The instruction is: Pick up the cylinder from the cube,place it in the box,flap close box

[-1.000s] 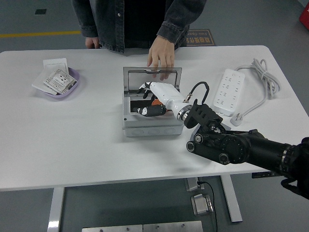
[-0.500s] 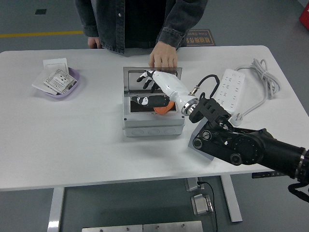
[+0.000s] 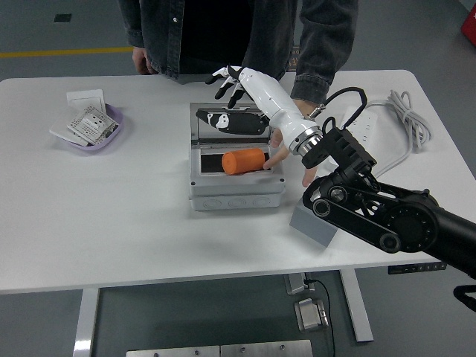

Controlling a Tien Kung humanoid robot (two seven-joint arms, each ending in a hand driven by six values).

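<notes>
One orange cylinder (image 3: 245,160) lies on its side inside the grey box (image 3: 236,190), which sits mid-surface with its lid (image 3: 232,121) standing open at the box's 12 o'clock edge. You have the right robot hand (image 3: 230,79) raised above and beyond the lid, at 12 o'clock from the box, fingers (image 3: 222,74) spread and gripping nothing; its white forearm slants across the box toward 4 o'clock into the black arm (image 3: 387,217). A person stands at the far side, and one of their hands (image 3: 286,149) reaches down at the box's 3 o'clock side, partly hidden behind the forearm, a fingertip touching or just beside the cylinder's right end; you cannot tell which. At 4 o'clock from the box a grey cube (image 3: 314,224) rests on the white surface (image 3: 134,223), partly covered by the arm. A white power strip (image 3: 355,126) with coiled cable lies at 2 o'clock, behind the arm. At 10 o'clock a purple dish (image 3: 91,128) holds packets, touching a white card.
</notes>
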